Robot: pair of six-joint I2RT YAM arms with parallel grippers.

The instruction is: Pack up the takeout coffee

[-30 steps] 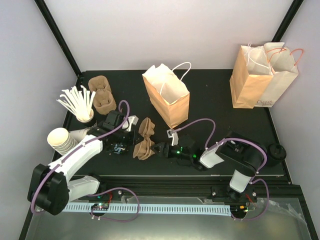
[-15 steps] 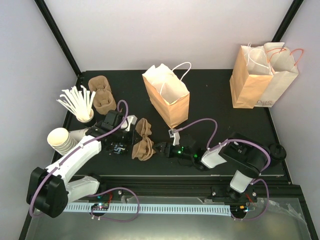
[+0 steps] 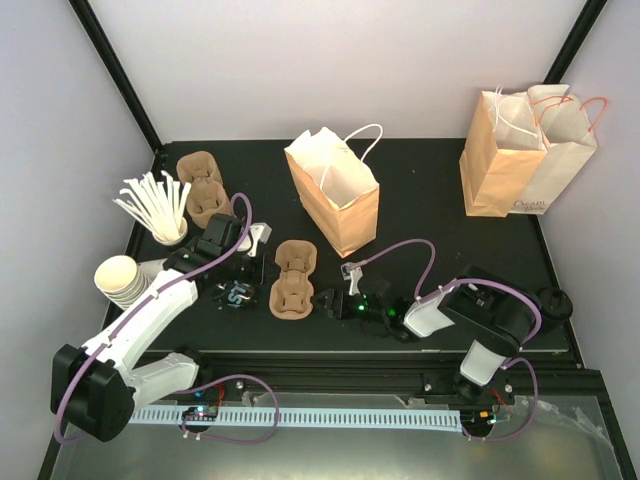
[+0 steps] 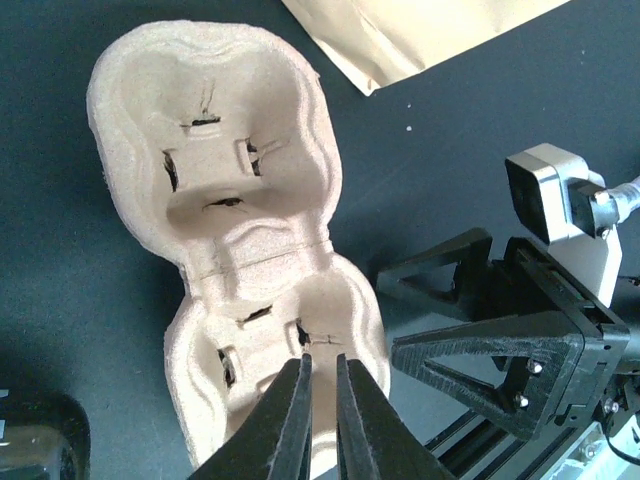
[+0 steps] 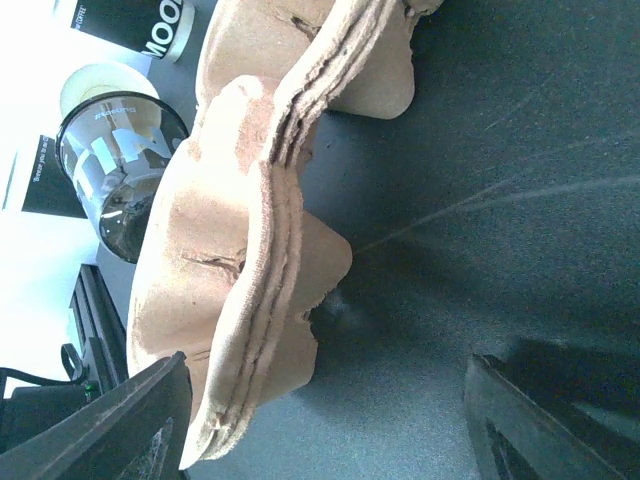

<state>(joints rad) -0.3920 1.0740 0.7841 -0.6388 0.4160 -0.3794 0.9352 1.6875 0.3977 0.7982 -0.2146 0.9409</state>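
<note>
Since the earlier frame the carrier (image 3: 293, 281) had dropped from a tilted, folded-looking pose between the two arms to lying flat on the worktop (image 3: 430, 210), both wells facing up.

Our left tool (image 4: 320, 365) sat over the near well, its fingers pressed almost together with only a sliver between them. From the wrist view the tips met over that well, and we judged it closed on nothing, clear of the pulp. Our right tool (image 3: 324, 300) stood with its fingers wide apart and the carrier's right edge in the opening between them.

Moving outward, the takeout coffee (image 3: 237, 296) stood on the worktop just left of the carrier, near the left arm's wrist and not held by either tool. Behind the carrier, well apart from it, an open paper bag (image 3: 335, 190) waited upright.

We read the change as the carrier now being laid ready to take a cup. Both wells looked empty, so the coffee had yet to be seated, and bagging was further off. Our next step probably meant moving the already free left tool away and reaching for the coffee beside it, without nudging the light carrier out of place.
</note>
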